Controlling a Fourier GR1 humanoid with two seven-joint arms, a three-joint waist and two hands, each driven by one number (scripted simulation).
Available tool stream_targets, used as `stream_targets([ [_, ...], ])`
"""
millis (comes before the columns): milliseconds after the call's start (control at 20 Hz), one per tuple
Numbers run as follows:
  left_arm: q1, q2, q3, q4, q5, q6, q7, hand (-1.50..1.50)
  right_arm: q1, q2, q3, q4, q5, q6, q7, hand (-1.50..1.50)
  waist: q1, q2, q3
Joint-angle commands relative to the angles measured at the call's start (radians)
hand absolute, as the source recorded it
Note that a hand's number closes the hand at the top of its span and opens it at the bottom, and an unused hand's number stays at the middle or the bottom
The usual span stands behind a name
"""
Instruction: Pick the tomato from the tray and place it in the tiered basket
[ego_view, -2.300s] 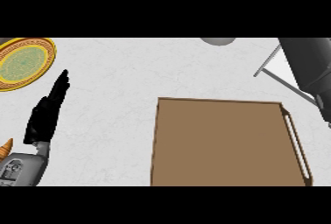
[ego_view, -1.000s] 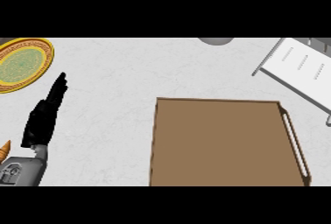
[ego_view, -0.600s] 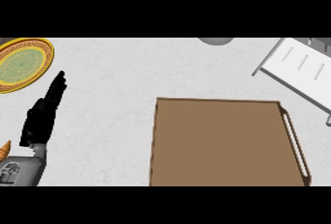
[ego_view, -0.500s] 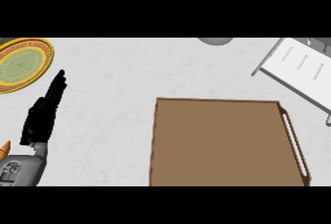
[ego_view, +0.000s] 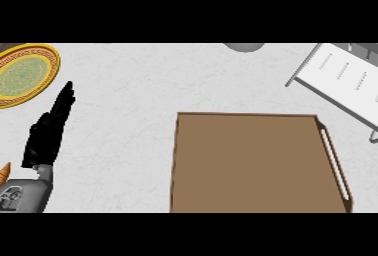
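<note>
A brown tray (ego_view: 251, 160) lies on the counter at the centre right, its surface bare; no tomato shows anywhere in the head view. The white tiered basket (ego_view: 343, 80) sits at the upper right, cut off by the view's edge. My left hand (ego_view: 50, 130) rests at the left edge, well left of the tray, fingers straight and pointing up, holding nothing. My right hand is out of view.
A yellow-rimmed plate with a green centre (ego_view: 22, 75) sits at the upper left, just above my left hand. A grey round object (ego_view: 245, 46) peeks in at the top edge. An orange tip (ego_view: 4, 170) shows at the lower left edge.
The dark shape that covered the tiered basket at the upper right is gone, and the white basket now shows. My left hand has stayed in place.
</note>
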Motion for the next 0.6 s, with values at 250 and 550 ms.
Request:
stream_targets([
  [250, 0.037, 0.017, 0.041, -0.011, 0.0, -0.023, -0.009, 0.0, 0.043, -0.074, 0.007, -0.208, 0.005, -0.037, 0.096, -1.5, -0.025, -0.011, -0.001],
  [550, 0.048, 0.015, 0.047, -0.012, -0.019, -0.007, 0.022, 0.0, 0.153, -0.073, -0.057, -0.446, -0.106, 0.092, 0.238, -1.5, -0.068, -0.026, -0.001],
])
